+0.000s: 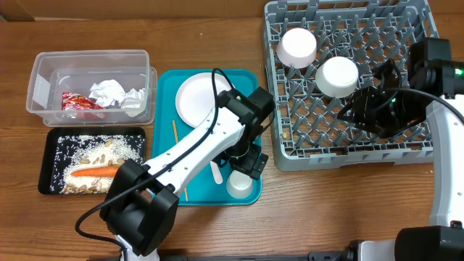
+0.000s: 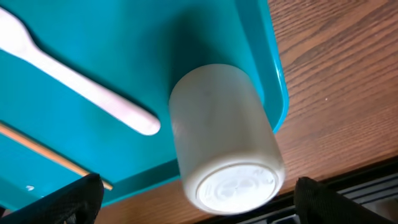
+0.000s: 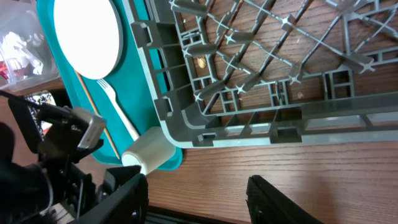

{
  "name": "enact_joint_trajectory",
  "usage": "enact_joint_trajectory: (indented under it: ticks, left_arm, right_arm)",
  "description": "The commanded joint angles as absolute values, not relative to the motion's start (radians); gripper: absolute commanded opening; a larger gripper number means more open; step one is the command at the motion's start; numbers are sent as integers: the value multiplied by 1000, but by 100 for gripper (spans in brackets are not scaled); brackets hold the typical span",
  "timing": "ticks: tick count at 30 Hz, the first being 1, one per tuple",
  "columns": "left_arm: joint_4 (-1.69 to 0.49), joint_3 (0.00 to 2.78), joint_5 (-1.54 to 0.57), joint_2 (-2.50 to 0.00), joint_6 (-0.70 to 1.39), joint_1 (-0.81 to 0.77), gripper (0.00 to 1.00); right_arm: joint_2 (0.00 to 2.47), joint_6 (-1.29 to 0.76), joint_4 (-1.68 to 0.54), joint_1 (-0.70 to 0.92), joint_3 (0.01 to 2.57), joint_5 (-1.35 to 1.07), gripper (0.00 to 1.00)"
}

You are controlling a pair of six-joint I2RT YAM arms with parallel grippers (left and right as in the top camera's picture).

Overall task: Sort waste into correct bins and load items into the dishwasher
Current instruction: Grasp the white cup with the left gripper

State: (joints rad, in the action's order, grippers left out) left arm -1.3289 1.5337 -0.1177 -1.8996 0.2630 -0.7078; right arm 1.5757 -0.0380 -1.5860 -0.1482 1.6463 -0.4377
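Closest under my left wrist is the small white cup [image 2: 224, 137], its ringed base turned toward me. It sits in a corner of the teal tray [image 2: 205, 31], tight against the raised rim. The white fork [image 2: 74, 81] lies just beside it with its handle end near the cup's wall. The thin wooden stick [image 2: 43, 152] lies farther off on the same tray, and the round plate [image 1: 196, 98] lies at the tray's far end.

My left gripper [image 2: 205, 205] is spread as wide as it goes. One finger stands on each side of the cup and neither touches it.

My right gripper [image 3: 199, 199] hangs by the grey dish rack [image 1: 348, 156], fingers apart with nothing between them. Two bowls [image 1: 299, 47] already stand in the rack.
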Motion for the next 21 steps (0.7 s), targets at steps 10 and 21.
enact_joint_trajectory:
  ticks: [10,21]
  left_arm:
    - [-1303,1492,-131,-1904,337,-741,100]
    - [-1275,1483,-123,-1904,368,-784,96]
  right_arm:
    - [1573,-34,-1581,-145,1644,-434,54]
    - [1573,-34,-1581,-145,1643,-427,54]
